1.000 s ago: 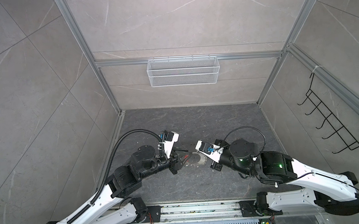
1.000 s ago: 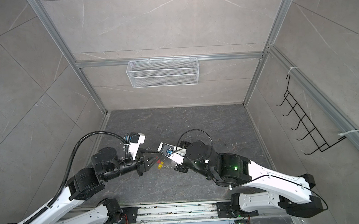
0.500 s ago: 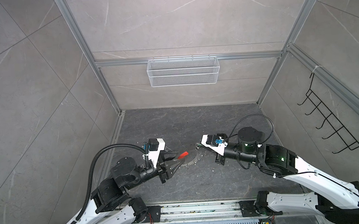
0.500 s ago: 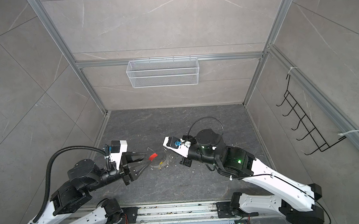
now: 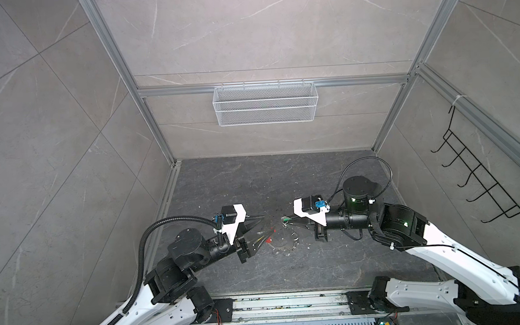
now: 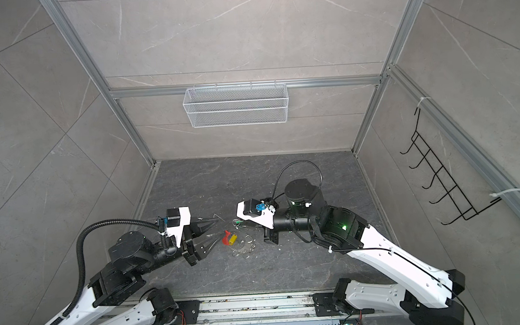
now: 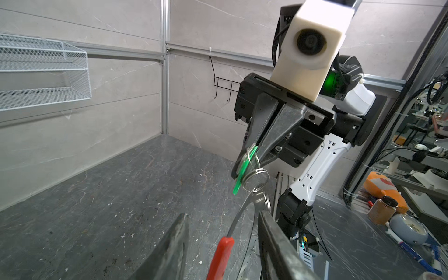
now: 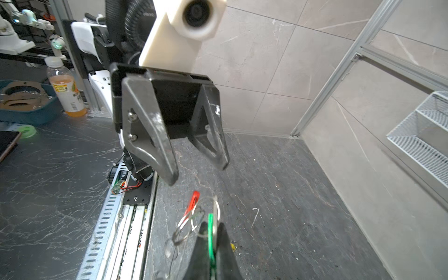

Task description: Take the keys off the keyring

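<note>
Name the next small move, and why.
Probably close the left gripper on the keyring at its red sleeve: the open jaws frame it, and the right gripper is shut on the green-tagged key, so bracing the hoop should help free the key.

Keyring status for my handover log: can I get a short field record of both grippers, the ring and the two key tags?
left gripper: open, holding nothing
right gripper: shut on green key tag
keyring: red sleeve sits between the left gripper's open jaws, touching neither; wire runs up to the split rings
yellow key tag: beside the red sleeve in a top view, not gripped
task state: green key tag appears linked to the wire through the split rings, not yet removed
</note>
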